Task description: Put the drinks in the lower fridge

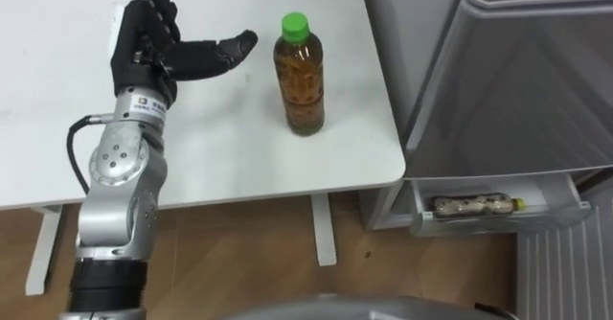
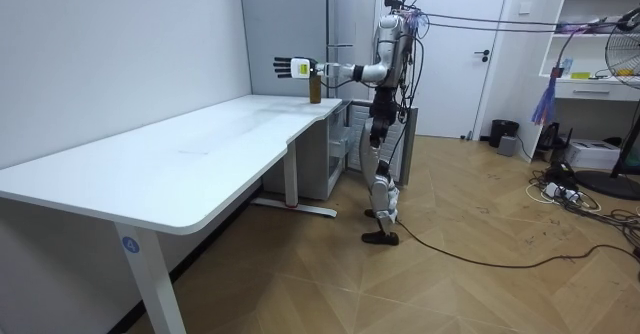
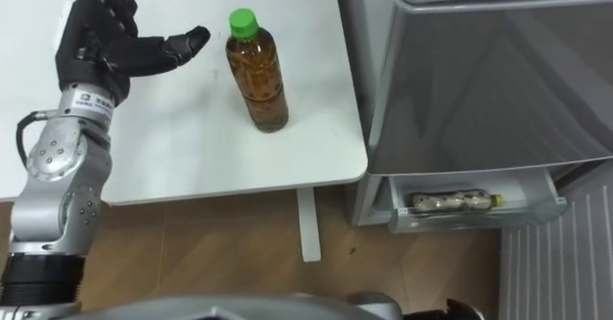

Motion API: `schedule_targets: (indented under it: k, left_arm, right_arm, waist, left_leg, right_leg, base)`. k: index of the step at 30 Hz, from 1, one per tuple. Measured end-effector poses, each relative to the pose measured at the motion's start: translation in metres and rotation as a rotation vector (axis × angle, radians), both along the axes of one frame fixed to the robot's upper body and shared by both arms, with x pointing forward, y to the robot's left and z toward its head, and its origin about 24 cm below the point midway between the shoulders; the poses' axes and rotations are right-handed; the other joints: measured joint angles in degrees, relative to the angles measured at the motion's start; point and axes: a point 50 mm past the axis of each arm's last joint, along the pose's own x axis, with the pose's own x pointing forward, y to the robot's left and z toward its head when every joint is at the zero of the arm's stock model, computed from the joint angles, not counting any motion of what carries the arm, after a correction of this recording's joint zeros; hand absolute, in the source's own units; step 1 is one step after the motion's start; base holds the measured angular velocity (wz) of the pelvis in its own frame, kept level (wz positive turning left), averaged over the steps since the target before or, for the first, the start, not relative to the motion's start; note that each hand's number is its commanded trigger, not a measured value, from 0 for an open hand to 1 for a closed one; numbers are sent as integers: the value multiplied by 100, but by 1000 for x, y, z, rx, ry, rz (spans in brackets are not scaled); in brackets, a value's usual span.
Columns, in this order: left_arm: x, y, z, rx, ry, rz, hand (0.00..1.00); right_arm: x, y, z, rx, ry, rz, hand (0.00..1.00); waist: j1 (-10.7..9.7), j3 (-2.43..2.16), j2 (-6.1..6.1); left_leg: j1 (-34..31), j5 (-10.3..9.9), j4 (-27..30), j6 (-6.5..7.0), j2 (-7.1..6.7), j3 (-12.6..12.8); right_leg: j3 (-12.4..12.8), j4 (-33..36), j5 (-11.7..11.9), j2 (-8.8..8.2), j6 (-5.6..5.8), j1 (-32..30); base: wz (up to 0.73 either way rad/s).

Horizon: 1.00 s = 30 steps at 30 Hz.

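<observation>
**Desk:** What's closest to you on the head cameras?

**Operator:** Low on my right I see a white bin [image 1: 565, 217] standing out from the bottom of the grey fridge [image 1: 517, 80]. A lying bottle [image 1: 474, 205] rests in it on its side, with its yellowish cap toward the right. Wooden floor shows beneath it.

**Desk:** And the drink you're after?

**Operator:** Next out is the white table [image 1: 239, 157], whose rounded right corner sits just beside the fridge. The bottle [image 1: 299, 76] stands upright on the table near that corner. It has a green cap and brown liquid inside, and nothing is touching it.

**Desk:** Where's the hand?

**Operator:** My left hand [image 1: 148, 52] is over the table, a little farther out than the bottle and to its left. The fingers are spread wide and straight, pointing away from me. The thumb reaches sideways toward the bottle's neck, with bare tabletop showing between them, and the hand holds nothing.

**Desk:** What does the room camera show?

**Operator:** I'm standing upright at the far end of the long table, beside the fridge. My left arm is stretched out level, and the hand is near the bottle at about its height.
</observation>
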Motion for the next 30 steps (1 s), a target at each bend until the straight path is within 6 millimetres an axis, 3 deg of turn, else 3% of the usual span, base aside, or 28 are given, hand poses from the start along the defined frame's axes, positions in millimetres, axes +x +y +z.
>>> schedule_targets:
  k: [5,13,25,30]
  left_arm:
    - [-5,-2,9,-15,-37,-18,0]
    - [-8,-8,26,-20,-111,-99,0]
    - [-16,-24,56,10,-254,-296,0]
    - [-18,-29,58,-16,-268,-387,0]
  right_arm:
    - [4,0,0,9,-12,3,0]
    - [9,1,0,17,-31,10,0]
    - [6,-1,1,11,-26,9,0]
    - [7,-1,1,7,-25,15,0]
  waist:
    - [36,-10,-93]
    - [63,0,-115]
    - [62,-37,-8]
    - [45,-19,-9]
  left_leg:
    - [-15,0,-8,0,-20,8]
    - [-15,0,-24,0,-31,7]
    - [-96,0,42,0,-31,5]
    - [-90,0,28,0,-28,2]
  right_leg:
    - [-95,-41,-23,-30,9,30]
    - [-170,-41,-47,-50,15,27]
    - [-173,-32,-50,-58,14,-20]
    - [-172,-33,-55,-53,8,-7]
  base:
    - [9]
    - [4]
    - [0]
    - [0]
